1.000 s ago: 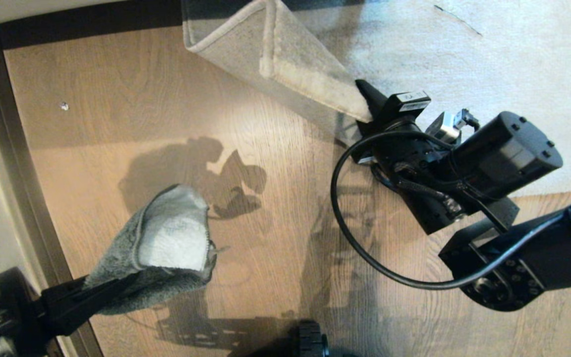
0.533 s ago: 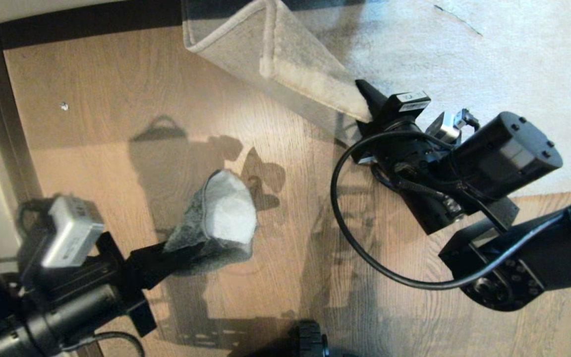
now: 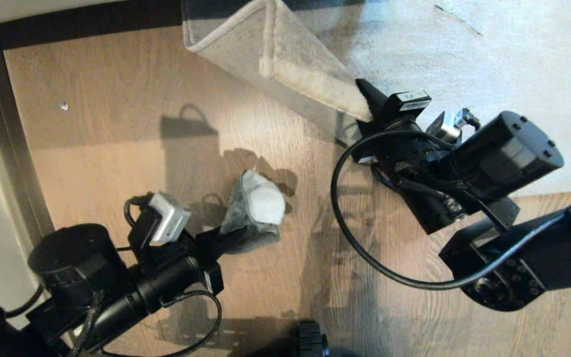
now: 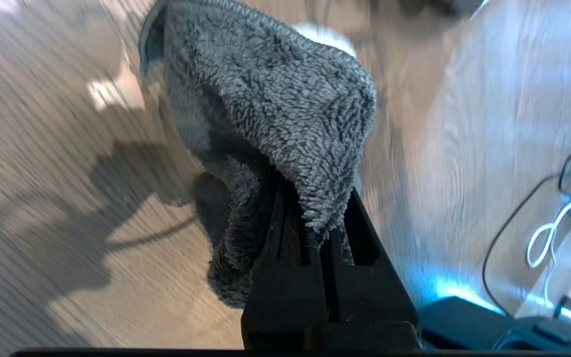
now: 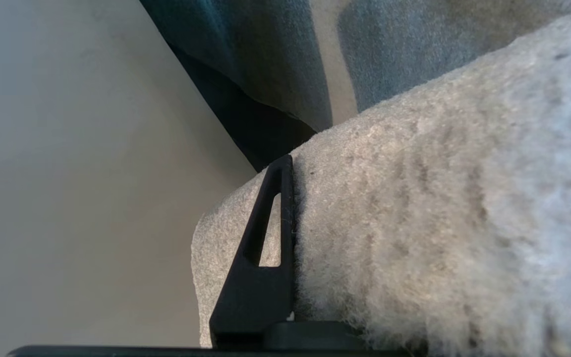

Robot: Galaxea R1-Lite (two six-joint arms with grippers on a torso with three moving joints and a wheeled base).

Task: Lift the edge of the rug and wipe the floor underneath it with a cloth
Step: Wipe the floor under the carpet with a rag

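The cloth (image 4: pixel 265 114) hangs pinched between the left gripper's (image 4: pixel 315 233) fingers (image 4: pixel 275 267).

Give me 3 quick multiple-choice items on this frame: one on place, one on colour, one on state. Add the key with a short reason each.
1. Where is the cloth?
A. Lying on top of the rug
B. Over bare wood floor, in the left gripper
C. Tucked under the lifted rug corner

2. What colour is the cloth?
A. Grey
B. Red
C. Yellow

3. What state is the rug edge in?
A. Flat on the floor
B. Rolled into a tube
C. Lifted and folded back, pinched by the right gripper

Key: B, the head view shows the cloth over the planks, apart from the rug; A, the left wrist view shows grey terry clamped in the black fingers; C, the corner stands raised with its backing showing, and the right wrist view has a finger pressed against the pile.
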